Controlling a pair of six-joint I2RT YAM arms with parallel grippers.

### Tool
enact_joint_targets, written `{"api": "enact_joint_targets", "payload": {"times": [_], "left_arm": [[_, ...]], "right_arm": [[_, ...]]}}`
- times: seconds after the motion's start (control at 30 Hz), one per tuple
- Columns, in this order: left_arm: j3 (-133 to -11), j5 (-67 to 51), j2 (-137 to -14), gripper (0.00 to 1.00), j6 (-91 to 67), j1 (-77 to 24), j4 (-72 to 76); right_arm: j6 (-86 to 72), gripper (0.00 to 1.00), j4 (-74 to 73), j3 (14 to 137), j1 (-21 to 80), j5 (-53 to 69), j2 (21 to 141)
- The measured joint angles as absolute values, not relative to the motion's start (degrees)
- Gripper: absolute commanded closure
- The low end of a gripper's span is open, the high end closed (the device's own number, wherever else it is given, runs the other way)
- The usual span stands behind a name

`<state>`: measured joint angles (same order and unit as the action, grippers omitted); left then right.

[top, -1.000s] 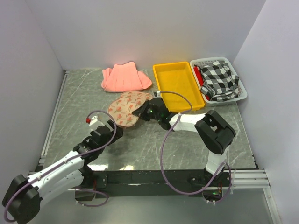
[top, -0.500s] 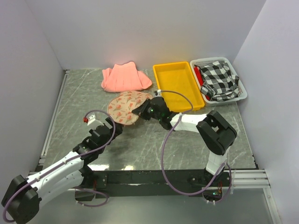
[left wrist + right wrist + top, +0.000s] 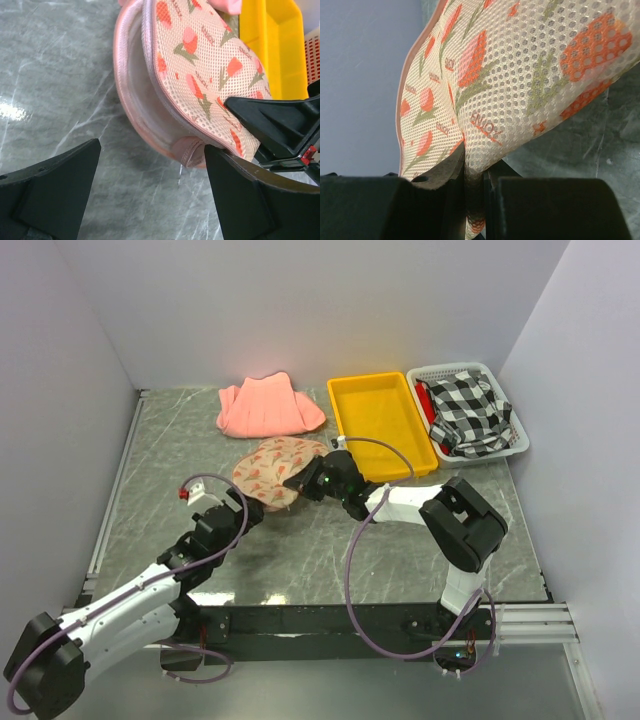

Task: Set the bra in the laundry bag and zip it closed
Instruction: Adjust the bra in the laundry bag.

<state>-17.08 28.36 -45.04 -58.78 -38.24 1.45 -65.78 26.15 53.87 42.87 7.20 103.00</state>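
Gripping the laundry bag (image 3: 270, 467): right end effector (image 3: 475, 176); left end effector (image 3: 152, 146) gapes; bra (image 3: 150, 122) on the table behind it.

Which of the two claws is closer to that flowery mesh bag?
Right. The right gripper pinches the laundry bag's raised top flap; the left gripper, open, sits just short of the bag's near edge, not touching it.

Grey-green marbled tabletop (image 3: 300, 550) between plain pale lavender walls (image 3: 300, 310) on three sides, under soft even light
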Motion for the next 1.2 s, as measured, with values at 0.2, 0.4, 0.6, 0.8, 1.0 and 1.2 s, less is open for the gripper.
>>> {"api": "enact_joint_targets", "payload": {"times": [0.2,0.4,0.6,0.8,1.0,1.2], "left_arm": [[-17.1,28.9,-48.5,0.08,-57.3,-38.2,5.0],[-17.1,30.2,-49.4,0.07,-55.5,-38.2,9.2],[-17.1,31.2,-52.5,0.07,-53.7,-38.2,13.3],[-17.1,31.0,-55.7,0.06,-53.7,-38.2,14.1],[-17.1,31.4,-48.9,0.04,-53.7,-38.2,10.5],[-17.1,32.0,-39.6,0.04,-53.8,-38.2,3.8]], "right_arm": [[-66.6,1.0,26.7,53.9,42.9,8.8,103.0],[-67.8,1.0,27.6,53.9,43.1,10.7,103.0],[-68.4,1.0,27.9,53.9,44.1,11.9,103.0],[-68.4,1.0,27.9,53.9,44.3,11.9,102.9],[-68.4,1.0,27.9,53.9,44.3,11.9,102.9],[-68.3,1.0,27.8,54.1,44.2,11.6,102.9]]}}
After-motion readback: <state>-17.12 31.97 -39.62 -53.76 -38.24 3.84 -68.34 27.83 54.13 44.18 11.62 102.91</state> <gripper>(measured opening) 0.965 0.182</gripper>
